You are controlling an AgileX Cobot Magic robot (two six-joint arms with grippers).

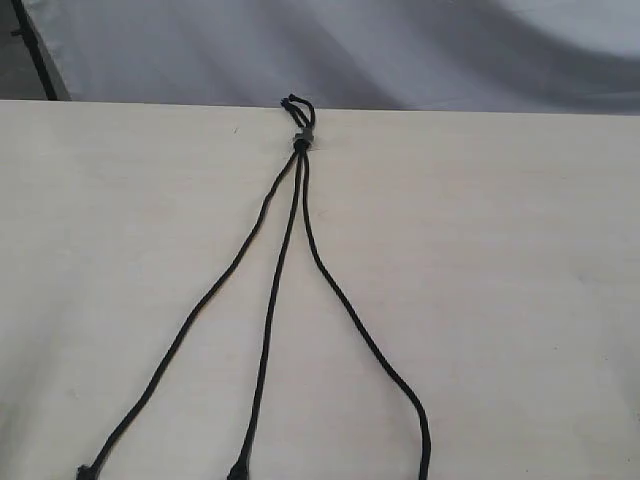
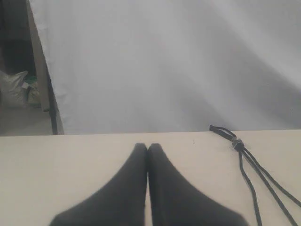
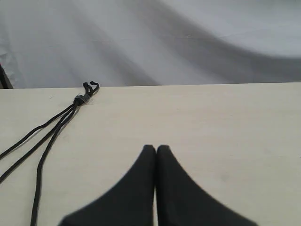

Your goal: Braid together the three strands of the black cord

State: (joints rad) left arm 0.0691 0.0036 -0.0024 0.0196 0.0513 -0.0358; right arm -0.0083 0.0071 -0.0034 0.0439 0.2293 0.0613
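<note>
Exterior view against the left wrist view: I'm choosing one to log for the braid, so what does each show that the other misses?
Only the exterior view: the three strands fanned out, uncrossed, down to two knotted tips at the picture's bottom edge. Only the left wrist view: the left gripper, shut, holding nothing, apart from the strands. Both: the grey band, the loops beyond it, the table and the white backdrop.

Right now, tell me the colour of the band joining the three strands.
The band is grey; the exterior view shows it best.
</note>
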